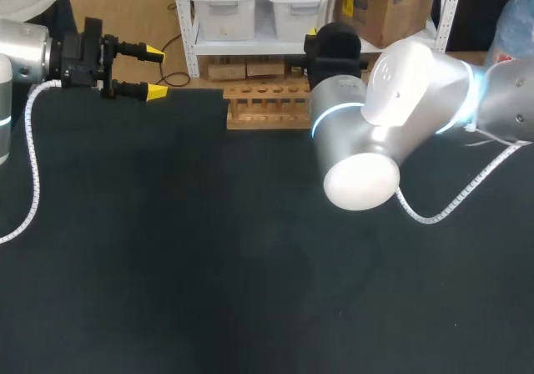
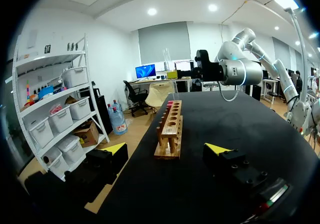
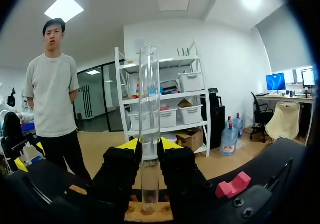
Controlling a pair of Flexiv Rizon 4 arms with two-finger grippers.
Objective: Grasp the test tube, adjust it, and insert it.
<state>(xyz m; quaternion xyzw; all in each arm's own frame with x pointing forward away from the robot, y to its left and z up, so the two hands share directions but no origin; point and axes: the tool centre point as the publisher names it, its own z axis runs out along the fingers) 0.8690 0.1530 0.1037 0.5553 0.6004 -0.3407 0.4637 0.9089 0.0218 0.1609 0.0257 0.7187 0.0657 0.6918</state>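
Left arm: entered from the left edge of the head view, held over the far left corner of the black table (image 1: 209, 265). Left gripper (image 1: 154, 73) is seen released, yellow tips well apart, nothing between them. It is pointed along the table's far edge toward the rack.

Middle: wooden test tube rack (image 1: 265, 107) is set at the far edge of the table, its long side parallel to that edge and a row of round holes in its top bar. In the left wrist view the rack is seen end-on, ahead of the open fingers. A small pink object (image 2: 170, 103) is noted at the rack's far end.

Right arm: entered from the right, its elbow bulking large over the table. Right gripper (image 3: 149, 145) is positioned at the right end of the rack and clenched on the test tube (image 3: 149, 84). The clear tube is held upright and gripped low on its length from two sides. Its lower end is seen at the rack's top; whether it is seated in a hole cannot be told.
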